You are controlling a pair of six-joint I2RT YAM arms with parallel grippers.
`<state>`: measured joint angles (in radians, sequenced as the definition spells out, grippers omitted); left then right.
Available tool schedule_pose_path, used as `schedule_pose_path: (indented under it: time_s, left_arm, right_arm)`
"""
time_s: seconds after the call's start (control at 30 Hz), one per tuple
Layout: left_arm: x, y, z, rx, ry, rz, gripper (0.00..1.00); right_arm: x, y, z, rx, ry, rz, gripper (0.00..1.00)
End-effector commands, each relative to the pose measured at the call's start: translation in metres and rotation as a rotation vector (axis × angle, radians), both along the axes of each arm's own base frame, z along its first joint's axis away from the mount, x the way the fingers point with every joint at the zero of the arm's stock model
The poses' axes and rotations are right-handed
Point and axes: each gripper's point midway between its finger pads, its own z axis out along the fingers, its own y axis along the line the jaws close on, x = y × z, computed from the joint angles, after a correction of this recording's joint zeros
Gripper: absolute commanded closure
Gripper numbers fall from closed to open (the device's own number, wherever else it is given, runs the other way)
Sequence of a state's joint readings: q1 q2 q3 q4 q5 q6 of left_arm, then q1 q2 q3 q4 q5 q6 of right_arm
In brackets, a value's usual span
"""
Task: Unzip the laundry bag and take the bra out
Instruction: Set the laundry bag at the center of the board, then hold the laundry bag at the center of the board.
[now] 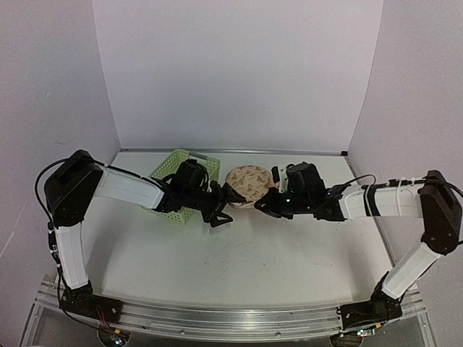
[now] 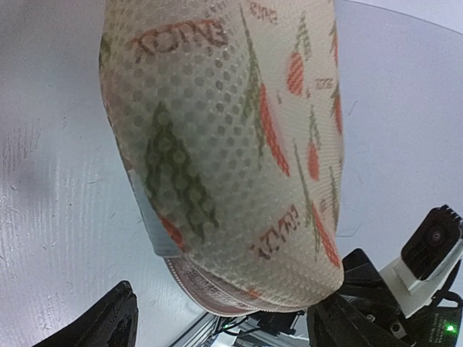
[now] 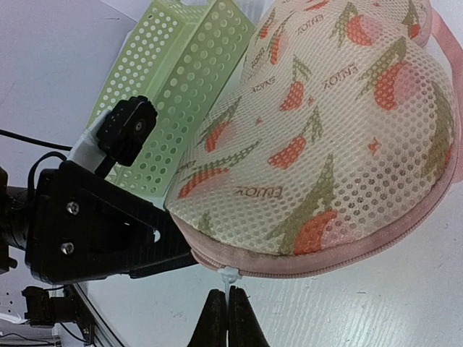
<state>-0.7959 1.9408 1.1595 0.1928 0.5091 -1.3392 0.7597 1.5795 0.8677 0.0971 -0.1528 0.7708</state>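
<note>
Pale lilac walls close in a white desk on three sides. In the top view a green basket sits left of centre toward the back. The bag lies just right of it at mid-frame, tipped up on its edge between the two tools.

The left tool comes in from the left of the frame with its jaws spread wide. In its wrist view the two dark fingers sit at the bottom corners, with the bag's rounded end between them. I cannot tell whether either finger touches the mesh.

The right tool comes in from the right and is closed, its fingers pressed together at the bottom of its wrist view. They pinch the small white zip pull, which sticks out from the pink trim along the bag's lower edge. Where the zip line shows along that trim, it looks closed. In the same view the basket stands behind the bag at upper left.
</note>
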Motion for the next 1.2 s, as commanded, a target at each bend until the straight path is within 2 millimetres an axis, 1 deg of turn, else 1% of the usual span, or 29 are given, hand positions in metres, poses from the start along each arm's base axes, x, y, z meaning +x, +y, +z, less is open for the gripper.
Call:
schedule_pose_path:
  time_s: [0.0, 0.1, 0.27, 0.33, 0.5, 0.63, 0.8, 0.93, 1.17]
  left_arm:
    - [0.015, -0.002, 0.065, -0.193, -0.093, 0.08, 0.21]
    - [0.013, 0.002, 0.074, -0.24, -0.091, 0.102, 0.22]
    - [0.012, 0.009, 0.082, -0.27, -0.096, 0.134, 0.26]
    - [0.012, 0.01, 0.081, -0.274, -0.089, 0.142, 0.26]
    - [0.011, 0.006, 0.071, -0.334, -0.029, 0.147, 0.27]
    - [0.011, 0.003, 0.066, -0.346, -0.002, 0.144, 0.27]
    - [0.009, -0.002, 0.061, -0.354, 0.03, 0.132, 0.28]
    - [0.004, -0.003, 0.055, -0.35, 0.064, 0.119, 0.28]
    - [-0.007, 0.004, 0.06, -0.357, 0.085, 0.108, 0.27]
  right_arm:
    - [0.002, 0.014, 0.024, 0.068, -0.074, 0.03, 1.0]
    - [0.001, 0.015, 0.022, 0.067, -0.071, 0.033, 1.0]
    - [0.001, 0.017, 0.02, 0.067, -0.071, 0.038, 1.0]
    - [0.001, 0.019, 0.019, 0.073, -0.069, 0.043, 1.0]
    - [-0.002, 0.025, 0.025, 0.091, -0.077, 0.06, 1.0]
    - [-0.004, 0.028, 0.028, 0.098, -0.082, 0.066, 1.0]
    - [-0.005, 0.031, 0.026, 0.093, -0.083, 0.072, 1.0]
    - [-0.003, 0.032, 0.023, 0.084, -0.083, 0.064, 1.0]
    - [0.002, 0.034, 0.015, 0.07, -0.074, 0.053, 1.0]
